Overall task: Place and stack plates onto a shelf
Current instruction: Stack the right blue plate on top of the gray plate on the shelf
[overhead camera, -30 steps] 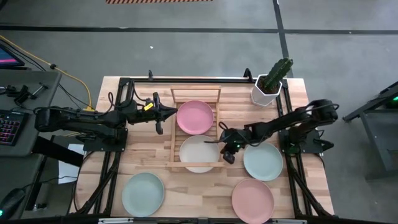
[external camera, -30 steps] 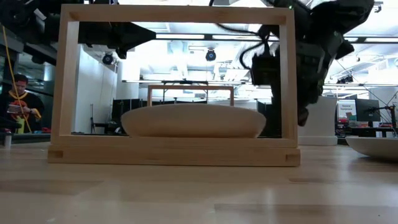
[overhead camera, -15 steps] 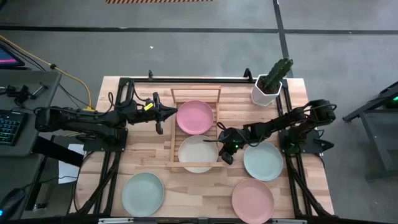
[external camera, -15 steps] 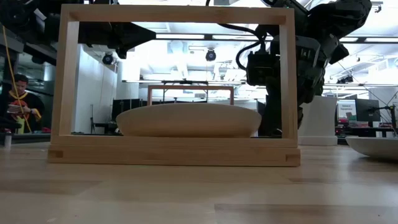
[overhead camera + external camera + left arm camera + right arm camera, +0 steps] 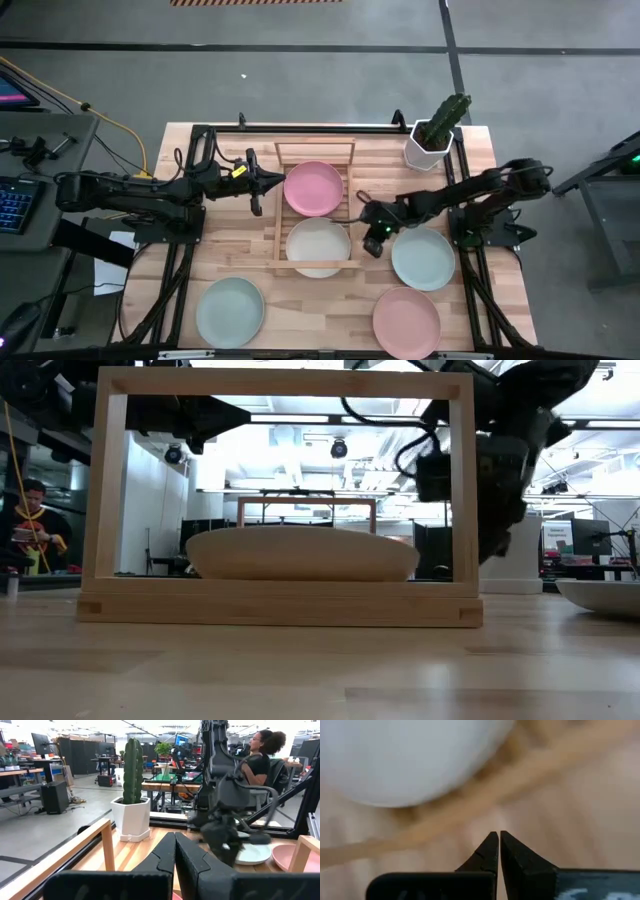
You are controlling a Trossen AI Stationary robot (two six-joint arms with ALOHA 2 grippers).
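Low in the high view, a mint plate (image 5: pixel 229 311) and a pink plate (image 5: pixel 406 319) lie on the table (image 5: pixel 500 190). At centre, the cream plate (image 5: pixel 318 245) rests in the shelf (image 5: pixel 313 150), the clenched, empty right gripper (image 5: pixel 376 243) just right of it beside another mint plate (image 5: pixel 423 258). Higher, a pink plate (image 5: pixel 313 187) fills the shelf's far half, the clenched left gripper (image 5: pixel 272 181) at its left.

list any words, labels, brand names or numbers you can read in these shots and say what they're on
No text can be read in any view.
Monitor screens in the room behind the table: lit, too small to read.
Yellow tag on the left arm: any print too small to tell.
Plates, the shelf and the white cactus pot: no markings visible.
Left gripper and right gripper: no lettering can be made out.
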